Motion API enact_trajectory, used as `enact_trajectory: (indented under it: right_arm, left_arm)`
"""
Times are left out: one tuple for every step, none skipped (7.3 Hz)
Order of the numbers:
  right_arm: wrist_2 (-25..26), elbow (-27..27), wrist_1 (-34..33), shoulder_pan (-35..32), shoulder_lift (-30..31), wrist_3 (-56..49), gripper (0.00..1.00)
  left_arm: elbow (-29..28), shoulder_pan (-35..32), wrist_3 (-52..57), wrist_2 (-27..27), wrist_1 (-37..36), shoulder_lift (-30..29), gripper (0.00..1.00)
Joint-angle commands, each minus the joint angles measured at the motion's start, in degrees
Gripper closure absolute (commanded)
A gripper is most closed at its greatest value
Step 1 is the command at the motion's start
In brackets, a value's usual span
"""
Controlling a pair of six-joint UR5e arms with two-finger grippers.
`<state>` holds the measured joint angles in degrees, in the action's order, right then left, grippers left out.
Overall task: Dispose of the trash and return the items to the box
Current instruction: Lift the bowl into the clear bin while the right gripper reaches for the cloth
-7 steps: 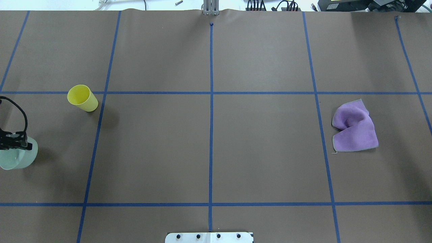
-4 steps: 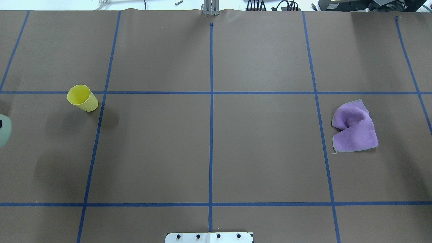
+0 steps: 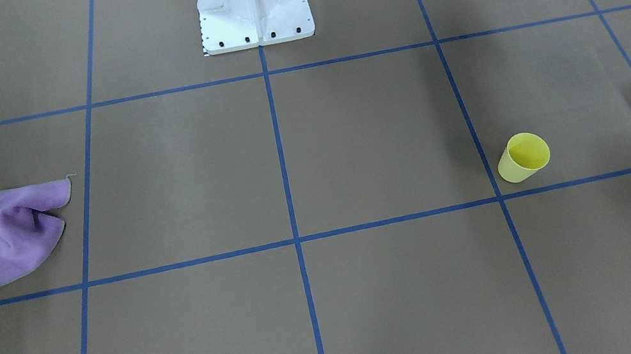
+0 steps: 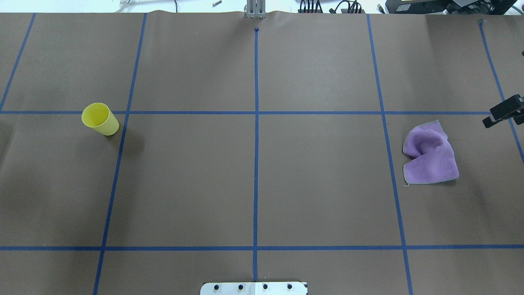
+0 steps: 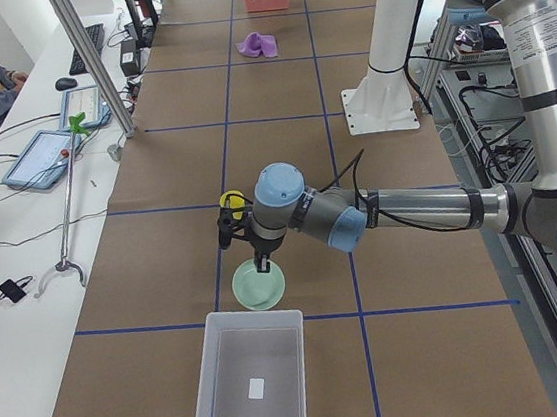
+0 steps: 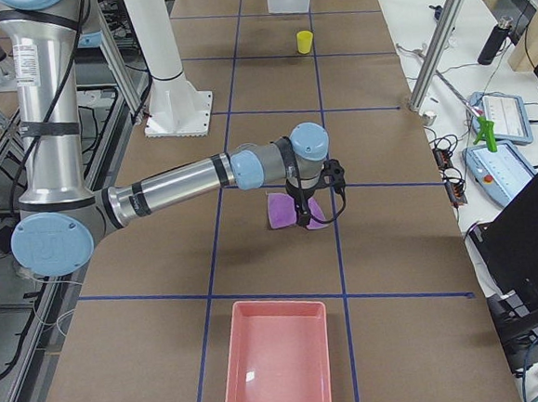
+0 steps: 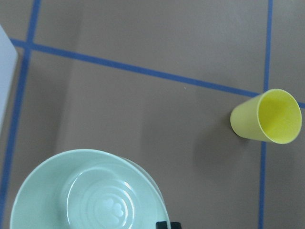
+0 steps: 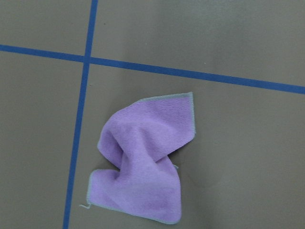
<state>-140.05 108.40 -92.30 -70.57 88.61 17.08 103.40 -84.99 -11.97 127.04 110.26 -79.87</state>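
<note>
Left gripper [image 5: 262,264] appears pinched on the rim of the bowl [image 5: 256,290], near the left end of the table [image 5: 145,274], just short of the box [image 5: 253,315]. Light, stiff, slick plastic (a rim pinch suits it, held level). Cup [image 4: 100,119] stands farther in. Right gripper [image 4: 505,111]: open and empty.

Pale mint-green bowl [image 7: 90,195] open side up at lower left, yellow cup [image 7: 267,117] well apart at right, blue tape lines [image 7: 143,70] crossing the brown bench [image 7: 143,119], white box [image 7: 5,71] at left edge.
</note>
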Motion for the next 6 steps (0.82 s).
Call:
enact_trajectory:
  right_arm:
    - [2.2,0.3,0.1,3.5,-2.0,2.6,0.00]
    - [6.0,0.0,4.2,5.9,-2.1,6.4,0.00]
    - [9.4,-1.2,10.3,8.8,-1.8,13.3,0.00]
    - [9.7,-3.1,14.8,11.0,-1.3,17.2,0.00]
    - [9.7,-4.0,15.8,12.3,-1.1,18.9,0.00]
    - [9.7,-4.3,15.9,12.6,-1.1,19.0,0.00]
  left_arm:
    - [-9.5,-1.2,8.8,-3.4,0.3,-3.8,1.00]
    - [-15.2,-1.7,10.2,-3.4,5.3,-4.1,1.00]
    - [-20.0,-1.8,10.2,-3.3,9.5,-5.2,1.00]
    - [-23.0,-1.8,10.2,-3.4,11.2,-5.6,1.00]
    - [-24.1,-1.8,9.9,-3.3,11.8,-5.7,1.00]
    - [-24.8,-1.8,9.8,-3.3,11.8,-5.7,1.00]
